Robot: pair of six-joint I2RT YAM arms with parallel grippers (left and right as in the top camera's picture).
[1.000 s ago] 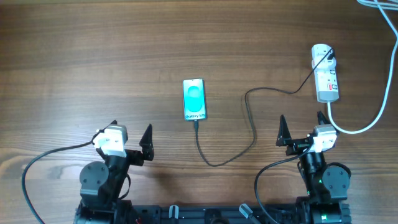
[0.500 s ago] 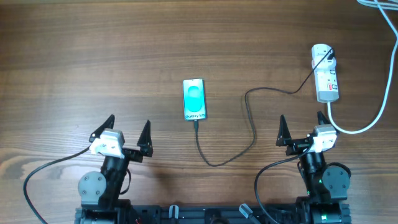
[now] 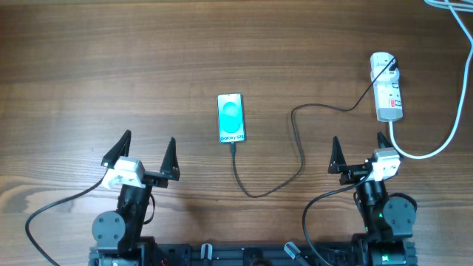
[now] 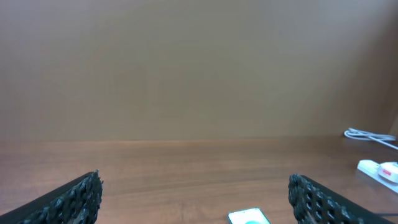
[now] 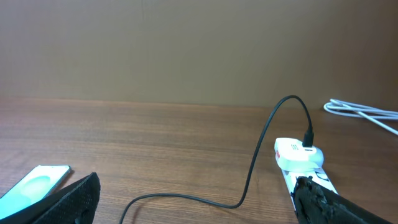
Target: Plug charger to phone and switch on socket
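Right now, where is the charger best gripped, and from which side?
Grip the charger on its short straight stretch just off the phone's near edge, close to the tip. There it lies flat and runs straight toward the robot, so come from above, straddling it across its width. The open left hand looks nearer. Whether the tip already sits in the phone cannot be told.

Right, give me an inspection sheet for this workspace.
Surface: wooden table, flat.
Job's things: phone lying flat, screen lit; socket far right; charger runs from socket to phone's lower edge.
Clutter: nothing seen.
Tools: left tool open, empty; right tool open, empty.
Cables: white cord loops right from socket; arm cable by left base.
Surroundings: plain wall.
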